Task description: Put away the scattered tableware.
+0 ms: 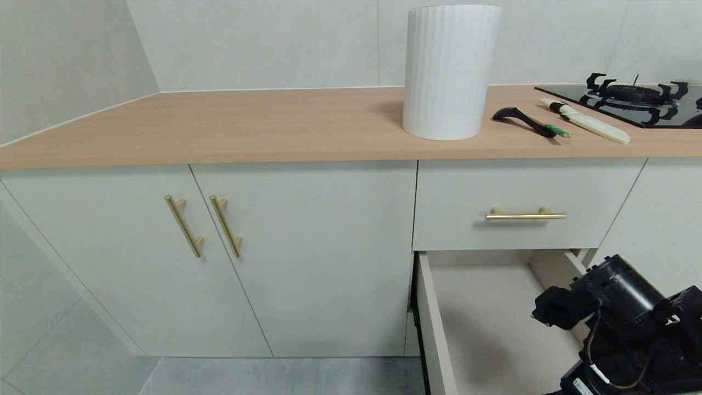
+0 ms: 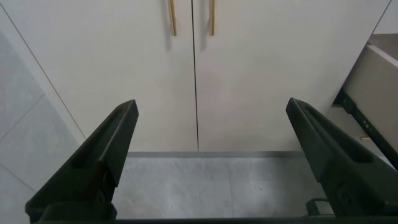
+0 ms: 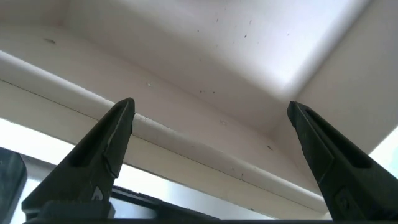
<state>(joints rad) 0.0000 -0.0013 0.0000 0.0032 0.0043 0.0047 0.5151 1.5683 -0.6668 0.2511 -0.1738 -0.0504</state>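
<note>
Head view: two tableware pieces are lying on the wooden countertop (image 1: 247,123), both to the right of a tall white ribbed container (image 1: 447,71). The black-handled utensil (image 1: 526,122) with a green tip is lying just beside the container's base; I can't tell what kind of utensil it is. The white knife (image 1: 587,120), with a black-and-green band near one end, is lying at an angle just past it. One end is sitting near the edge of the gas hob (image 1: 630,101). The two pieces are sitting near each other, and both are well apart from the grippers.

Below the counter the upper drawer (image 1: 521,186) is sitting closed, with its gold bar handle (image 1: 525,216) level. The lower drawer (image 1: 433,323) under it is standing pulled out. The right arm (image 1: 620,307) is hanging over that drawer's right side. The double cabinet doors (image 1: 307,247) to the left are sitting closed.

Left wrist view: the left gripper (image 2: 211,104) is holding its fingers spread wide with nothing between them. It is facing the seam between the cabinet doors, low down, with grey floor tiles (image 2: 205,180) below.

Right wrist view: the right gripper (image 3: 210,104) is also standing wide open and gripping nothing. It is pointing at an inner corner of the lower drawer, and the drawer's rim is running across between the fingers.
</note>
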